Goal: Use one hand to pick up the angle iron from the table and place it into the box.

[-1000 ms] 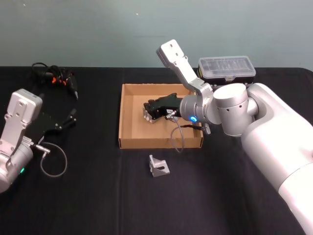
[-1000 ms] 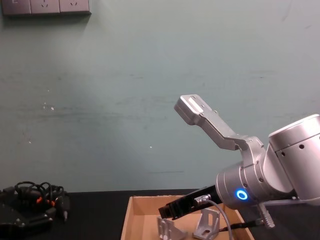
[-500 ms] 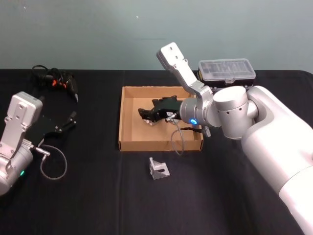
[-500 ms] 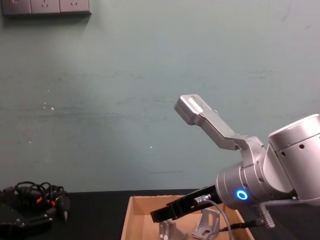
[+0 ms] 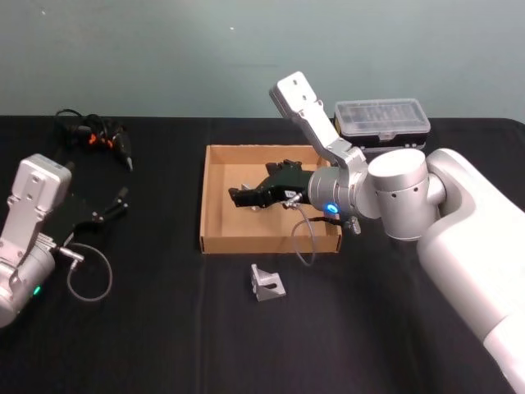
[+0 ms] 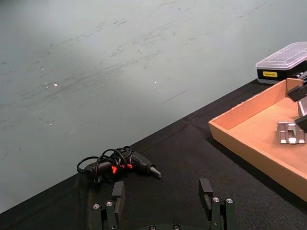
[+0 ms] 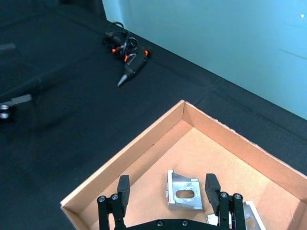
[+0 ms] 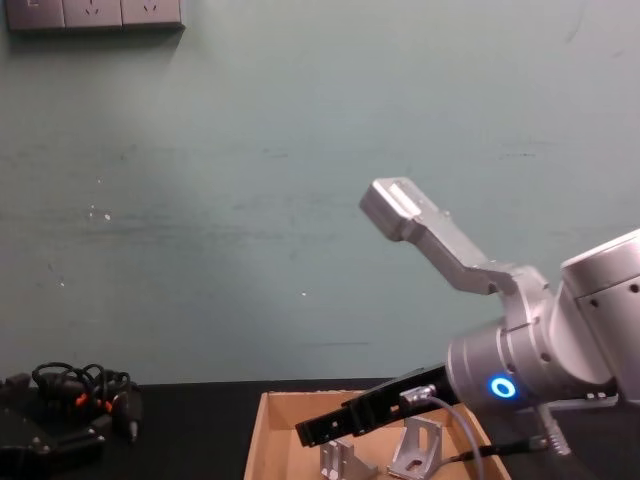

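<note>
Two angle irons (image 7: 182, 195) lie in the box (image 5: 203, 201), with our right gripper (image 5: 244, 196) hovering over them, spread and empty. One more angle iron (image 5: 267, 282) sits on the table (image 5: 164, 328) near the box's front wall. Our left gripper (image 6: 162, 188) idles well apart, fingers parted.

A silver angle iron (image 5: 267, 283) sits on the black table (image 5: 164, 328), near the tan box's (image 5: 238, 242) front wall. A second iron (image 7: 182, 195) lies inside.

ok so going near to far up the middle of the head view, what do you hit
loose angle iron → cardboard box → clear-lidded plastic case
</note>
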Controlling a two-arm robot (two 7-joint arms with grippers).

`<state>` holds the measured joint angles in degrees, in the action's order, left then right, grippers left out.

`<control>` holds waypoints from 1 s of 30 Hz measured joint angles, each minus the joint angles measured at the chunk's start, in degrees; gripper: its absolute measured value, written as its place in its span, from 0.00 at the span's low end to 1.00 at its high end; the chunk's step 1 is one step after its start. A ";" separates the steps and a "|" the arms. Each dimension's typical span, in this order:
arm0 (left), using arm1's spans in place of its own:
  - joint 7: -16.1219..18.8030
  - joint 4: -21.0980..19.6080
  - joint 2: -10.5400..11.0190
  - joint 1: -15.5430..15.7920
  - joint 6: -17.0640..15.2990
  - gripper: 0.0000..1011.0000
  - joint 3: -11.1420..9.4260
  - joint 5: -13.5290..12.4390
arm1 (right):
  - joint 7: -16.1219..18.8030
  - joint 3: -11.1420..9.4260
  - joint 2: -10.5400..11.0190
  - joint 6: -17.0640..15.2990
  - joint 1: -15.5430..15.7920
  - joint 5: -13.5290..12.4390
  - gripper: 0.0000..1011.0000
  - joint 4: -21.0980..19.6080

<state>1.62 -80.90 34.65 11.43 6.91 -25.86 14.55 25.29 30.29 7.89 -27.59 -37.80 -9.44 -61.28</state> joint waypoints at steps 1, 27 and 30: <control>0.00 0.00 0.00 0.00 0.00 1.00 0.00 0.00 | 0.02 -0.23 0.57 -0.42 0.75 -0.17 0.99 -1.64; 0.00 0.00 0.00 0.00 0.00 1.00 0.00 0.00 | -1.66 -3.16 12.04 -17.96 16.86 -5.76 0.99 -35.19; 0.00 0.00 0.00 0.00 0.00 1.00 0.00 0.00 | -2.45 -2.98 12.36 -21.21 18.28 -5.82 0.99 -37.69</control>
<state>1.62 -80.90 34.65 11.43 6.91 -25.86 14.55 22.84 27.31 20.24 -48.80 -19.52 -15.26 -98.97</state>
